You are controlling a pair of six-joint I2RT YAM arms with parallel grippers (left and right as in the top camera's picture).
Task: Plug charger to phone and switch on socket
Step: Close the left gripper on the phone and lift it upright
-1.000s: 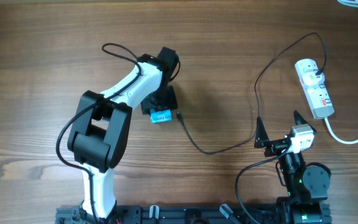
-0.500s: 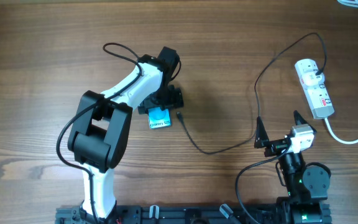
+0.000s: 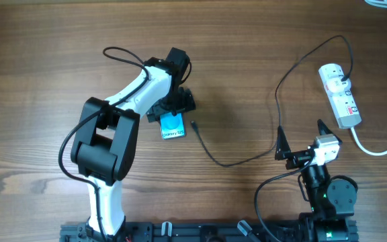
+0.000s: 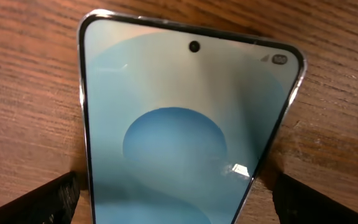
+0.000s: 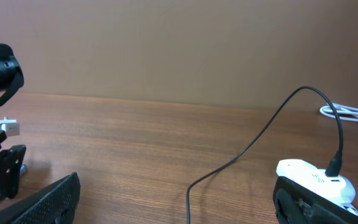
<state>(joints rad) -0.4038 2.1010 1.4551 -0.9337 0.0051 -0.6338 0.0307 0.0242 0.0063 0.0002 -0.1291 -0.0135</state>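
Both released: right fingers (image 5: pixel 42 202) hover level, left fingers (image 4: pixel 42 205) point down astride the flat teal-screened phone (image 4: pixel 179 124). Earlier they half-hid it.

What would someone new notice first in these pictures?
The phone, its teal screen lit, lies left of centre between the left arm's open jaws. The black charger trails from a loose connector just right of the phone to the white socket at the far right, where it is plugged in.
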